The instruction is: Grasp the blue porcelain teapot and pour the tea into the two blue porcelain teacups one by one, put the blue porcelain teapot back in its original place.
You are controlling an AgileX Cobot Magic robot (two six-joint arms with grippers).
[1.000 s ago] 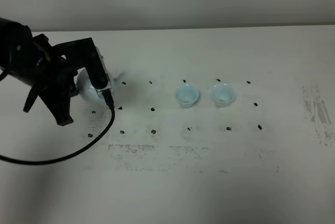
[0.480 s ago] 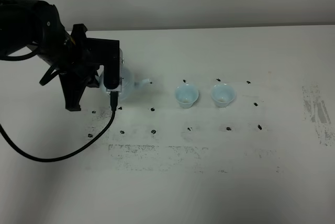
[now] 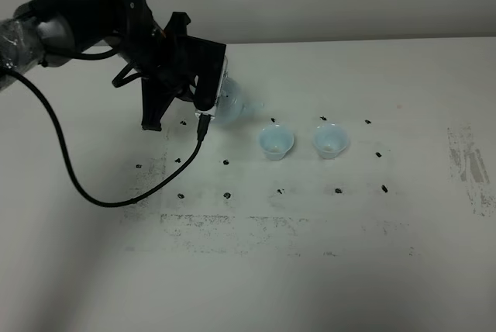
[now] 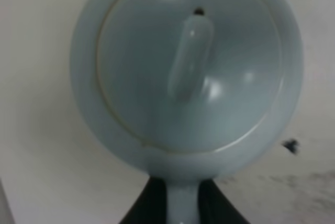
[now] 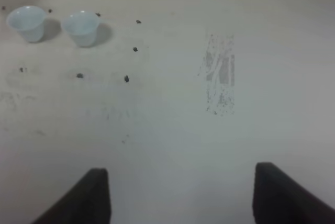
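Two pale blue cups stand upright side by side on the white table (image 3: 310,285): the left teacup (image 3: 276,141) and the right teacup (image 3: 330,140), close together but not touching. To their left, the left gripper (image 3: 208,99) holds the blue porcelain teapot (image 3: 235,104), which appears lifted clear of the tabletop. The thin spout (image 3: 258,105) points toward the left teacup and ends just short of it.

The left wrist view looks down on the rounded lid (image 4: 235,77) and its long knob (image 4: 191,56). There the dark fingers (image 4: 151,209) are pressed in on either side of the loop handle (image 4: 183,203), pinching it.

A black cable (image 3: 101,192) hangs from the left arm and loops across the table. Small black marks (image 3: 226,163) dot the surface in rows around the cups, and a grey scuffed patch (image 3: 469,165) lies well to the right.

The right gripper (image 5: 183,198) hovers over bare table near that patch, its fingers (image 5: 91,198) spread wide with nothing between them.
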